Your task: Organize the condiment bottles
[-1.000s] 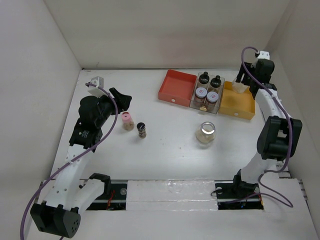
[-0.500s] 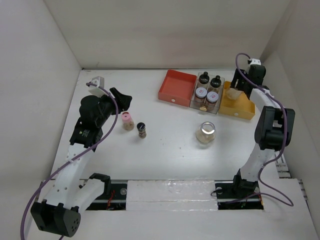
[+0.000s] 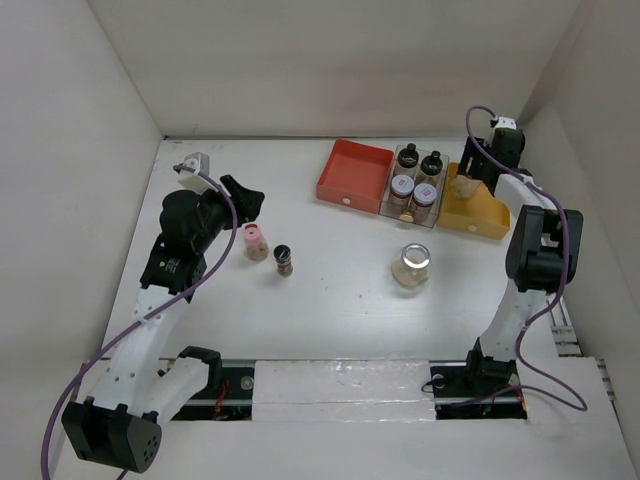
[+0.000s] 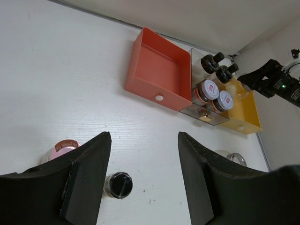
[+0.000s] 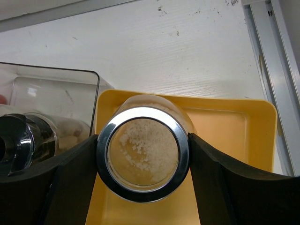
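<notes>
Orientation is read best in the right wrist view: the held glass jar (image 5: 140, 152) is seen end-on from above, so its long axis is vertical, with the silver-rimmed top turned up toward the camera. It is clamped on both sides by the right gripper (image 5: 143, 164) and is placed over the 9 o'clock end of the yellow tray (image 5: 234, 136), just beside the clear tray (image 5: 51, 89). Whether its base is set on the tray floor cannot be told, as the body is hidden beneath its own rim. Pale coarse granules are seen through the clear top. In the overhead view the three trays are lined up at 1 o'clock on the table (image 3: 330, 300), with the red tray (image 3: 352, 172) at the row's 9 o'clock end. Four upright bottles are packed in the clear tray: two black-capped (image 3: 408, 157) at its 12 o'clock side and two with reddish-silver lids (image 3: 401, 187) at 6 o'clock (their labels are too small to be read). A second glass jar (image 3: 411, 265) is stood at 4 o'clock. A pink-capped bottle (image 3: 255, 241) and a lone black-capped bottle (image 3: 284, 260) are stood upright at 9 o'clock. The left gripper (image 4: 143, 173) is held above these two, its fingers parted with nothing between them. In its own view the pink cap is partly covered by one finger.
</notes>
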Action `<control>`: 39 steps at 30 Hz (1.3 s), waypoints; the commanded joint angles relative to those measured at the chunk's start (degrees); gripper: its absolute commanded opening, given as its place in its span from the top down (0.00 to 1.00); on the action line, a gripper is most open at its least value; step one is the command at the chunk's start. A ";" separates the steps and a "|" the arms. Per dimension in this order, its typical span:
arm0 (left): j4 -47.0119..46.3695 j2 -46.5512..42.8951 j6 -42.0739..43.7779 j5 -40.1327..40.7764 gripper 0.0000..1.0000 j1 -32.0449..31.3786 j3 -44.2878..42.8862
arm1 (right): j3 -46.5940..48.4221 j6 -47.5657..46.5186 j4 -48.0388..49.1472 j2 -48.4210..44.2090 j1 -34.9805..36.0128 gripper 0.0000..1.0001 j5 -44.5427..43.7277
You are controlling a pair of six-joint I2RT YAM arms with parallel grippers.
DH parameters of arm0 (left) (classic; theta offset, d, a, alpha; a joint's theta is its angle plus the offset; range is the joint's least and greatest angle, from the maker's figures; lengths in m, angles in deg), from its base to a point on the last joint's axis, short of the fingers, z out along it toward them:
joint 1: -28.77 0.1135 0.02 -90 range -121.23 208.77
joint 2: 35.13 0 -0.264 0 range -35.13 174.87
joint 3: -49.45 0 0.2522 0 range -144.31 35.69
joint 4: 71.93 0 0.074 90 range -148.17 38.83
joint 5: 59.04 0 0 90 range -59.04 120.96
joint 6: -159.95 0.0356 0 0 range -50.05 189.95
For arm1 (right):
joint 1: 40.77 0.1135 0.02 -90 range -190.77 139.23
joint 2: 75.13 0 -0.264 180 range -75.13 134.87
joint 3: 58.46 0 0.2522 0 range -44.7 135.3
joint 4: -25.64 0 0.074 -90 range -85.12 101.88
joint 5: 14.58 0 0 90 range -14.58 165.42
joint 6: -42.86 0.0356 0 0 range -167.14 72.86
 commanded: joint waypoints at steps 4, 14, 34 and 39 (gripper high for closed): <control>-2.50 -0.24 0.77 -0.81 0.45 0.23 -0.52 | 3.57 -0.30 6.46 0.36 1.08 0.24 -1.36; -2.50 -0.33 0.77 -1.34 0.45 0.23 -0.52 | -0.81 -0.30 6.46 -10.96 2.13 0.01 -0.84; -3.03 -4.38 0.24 -2.66 0.44 0.23 -0.52 | -39.84 6.73 -25.52 -66.85 37.30 0.00 -14.81; -3.03 -4.90 0.24 -2.66 0.44 0.23 -0.52 | -40.99 7.96 -27.90 -65.48 38.43 0.00 -12.44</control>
